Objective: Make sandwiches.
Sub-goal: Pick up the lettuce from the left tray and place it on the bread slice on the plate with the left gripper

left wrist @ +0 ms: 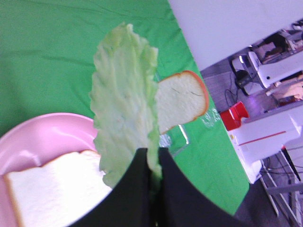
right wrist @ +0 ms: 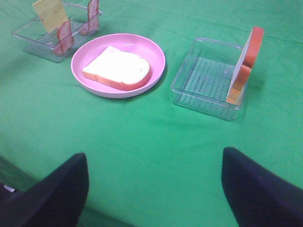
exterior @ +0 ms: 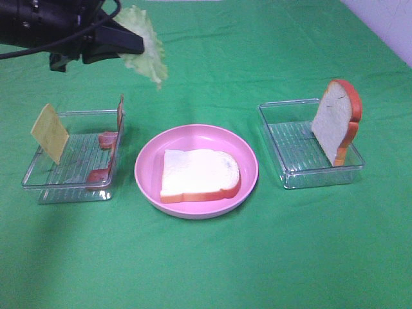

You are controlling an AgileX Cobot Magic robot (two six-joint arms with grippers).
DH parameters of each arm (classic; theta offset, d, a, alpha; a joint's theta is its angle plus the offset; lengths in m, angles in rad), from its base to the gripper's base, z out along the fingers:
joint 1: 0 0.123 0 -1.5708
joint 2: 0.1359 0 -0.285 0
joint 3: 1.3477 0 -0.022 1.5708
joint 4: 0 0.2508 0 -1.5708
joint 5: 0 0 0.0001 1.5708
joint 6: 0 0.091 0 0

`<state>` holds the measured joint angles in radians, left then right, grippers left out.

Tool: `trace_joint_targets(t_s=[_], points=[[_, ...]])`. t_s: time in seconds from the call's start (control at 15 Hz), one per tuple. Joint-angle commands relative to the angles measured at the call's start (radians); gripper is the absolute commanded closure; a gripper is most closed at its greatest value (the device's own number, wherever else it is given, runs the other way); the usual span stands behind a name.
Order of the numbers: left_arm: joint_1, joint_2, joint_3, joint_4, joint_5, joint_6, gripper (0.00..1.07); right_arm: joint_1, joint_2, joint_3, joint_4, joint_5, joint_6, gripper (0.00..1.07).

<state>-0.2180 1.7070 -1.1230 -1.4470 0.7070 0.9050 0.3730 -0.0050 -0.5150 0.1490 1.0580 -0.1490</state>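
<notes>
left gripper (left wrist: 152, 160) — clamps lettuce leaf (left wrist: 125, 99) | right gripper (right wrist: 155, 156) — spread, empty | pink plate (exterior: 248, 164) holds bread slice (exterior: 199, 172)

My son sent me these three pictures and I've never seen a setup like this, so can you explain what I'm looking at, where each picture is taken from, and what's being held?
It is a robot with two arms, each ending in a two-fingered gripper. One picture looks down from a high camera. The other two come from cameras on the arms' wrists.

On a green cloth sits a pink plate with one bread slice lying flat on it. The left tray holds cheese and bacon propped against its walls. The right tray holds a second bread slice standing upright.

The left gripper is shut on a lettuce leaf, held up above the cloth. The right gripper is open and empty, hanging over the cloth.
</notes>
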Motion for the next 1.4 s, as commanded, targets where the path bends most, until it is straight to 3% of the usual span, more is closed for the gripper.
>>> trace_joint_targets(t_s=[0.07,0.2,0.4,0.8,0.93,1.07,1.2,1.33,1.4], points=[[-0.097,0.062,-0.003,-0.085,0.006,0.057,1.07,0.001,-0.016,0.001,-0.002,0.002,0.003,0.32],[-0.149,0.117,-0.003,-0.121,0.007,0.073,1.07,0.001,-0.016,0.001,-0.002,0.002,0.003,0.32],[-0.213,0.218,-0.003,-0.146,0.006,0.141,1.07,0.001,-0.016,0.001,-0.002,0.002,0.003,0.32],[-0.217,0.361,-0.041,-0.156,0.016,0.146,1.07,0.001,-0.016,0.001,-0.002,0.002,0.003,0.32],[-0.217,0.360,-0.061,-0.118,-0.053,0.159,1.07,0.001,-0.016,0.001,-0.002,0.002,0.003,0.32],[-0.217,0.360,-0.061,-0.044,-0.090,0.150,1.07,0.001,-0.016,0.001,-0.002,0.002,0.003,0.32],[-0.217,0.360,-0.061,0.016,-0.099,0.103,1.07,0.001,-0.016,0.001,-0.002,0.002,0.003,0.32],[-0.217,0.360,-0.061,0.010,-0.096,0.079,1.07,0.001,-0.016,0.001,-0.002,0.002,0.003,0.32],[-0.217,0.360,-0.068,-0.065,-0.058,0.077,1.07,0.001,-0.016,0.001,-0.002,0.002,0.003,0.32]])
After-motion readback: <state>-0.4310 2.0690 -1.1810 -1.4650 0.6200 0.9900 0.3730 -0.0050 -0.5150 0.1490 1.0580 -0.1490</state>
